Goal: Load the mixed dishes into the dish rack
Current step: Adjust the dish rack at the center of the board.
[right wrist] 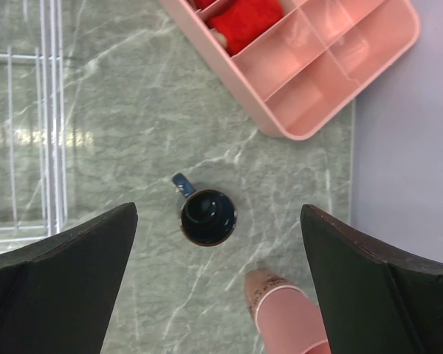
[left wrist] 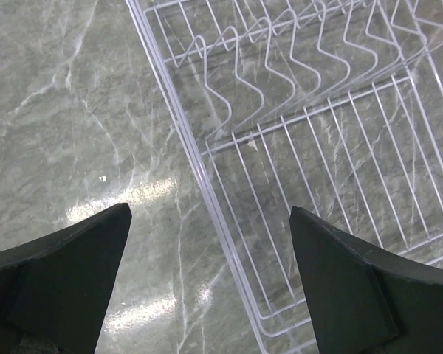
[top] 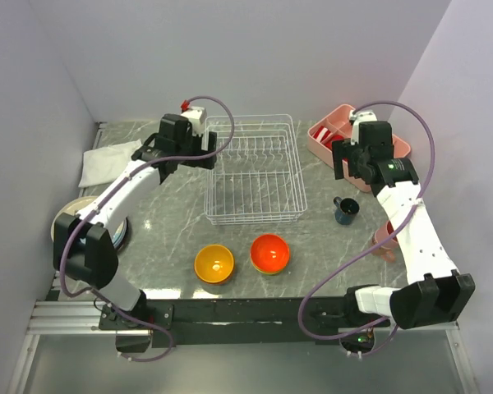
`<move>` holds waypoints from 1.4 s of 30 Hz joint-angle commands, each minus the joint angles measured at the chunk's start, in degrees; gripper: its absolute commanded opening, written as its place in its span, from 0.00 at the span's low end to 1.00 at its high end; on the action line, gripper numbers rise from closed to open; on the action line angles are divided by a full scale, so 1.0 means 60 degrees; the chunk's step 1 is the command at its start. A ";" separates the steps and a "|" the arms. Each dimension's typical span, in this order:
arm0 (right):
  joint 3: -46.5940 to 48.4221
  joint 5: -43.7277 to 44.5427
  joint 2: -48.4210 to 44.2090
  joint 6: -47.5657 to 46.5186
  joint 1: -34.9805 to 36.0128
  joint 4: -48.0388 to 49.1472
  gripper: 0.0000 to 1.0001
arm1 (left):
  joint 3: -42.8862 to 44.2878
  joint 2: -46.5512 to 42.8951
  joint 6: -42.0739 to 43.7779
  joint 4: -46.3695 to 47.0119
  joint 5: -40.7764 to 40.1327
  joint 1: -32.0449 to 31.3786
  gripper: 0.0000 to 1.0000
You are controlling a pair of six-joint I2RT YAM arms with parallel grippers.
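Hand L point(left wrist: 210, 214) wide, empty, over dish rack point(left wrist: 194, 151) edge | hand R point(right wrist: 220, 210) wide, empty, above navy cup point(right wrist: 207, 217)

Cloth point(top: 107, 162): white, folded, lies flat at far-left of table, by the left wall.
Compartment tray point(right wrist: 332, 44): pink plastic, far-right corner, sits skewed to the table edge; thin dividers split it into several sections.
Red item point(right wrist: 247, 18): inside tray, in sections at one end; can't tell what it is.
Table top point(top: 164, 222): grey-green marble look w/ white veins, glossy, light glare in spots.
Walls point(top: 255, 49): plain pale lavender-white, on 3 sides.
Front rail point(top: 66, 316): aluminium extrusion along near edge.
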 commanded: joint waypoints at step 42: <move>0.3507 -0.4079 0.6195 0.1781 0.0788 -0.0766 0.52 | 0.0309 0.2066 0.0071 -0.0135 -0.0129 0.0001 0.35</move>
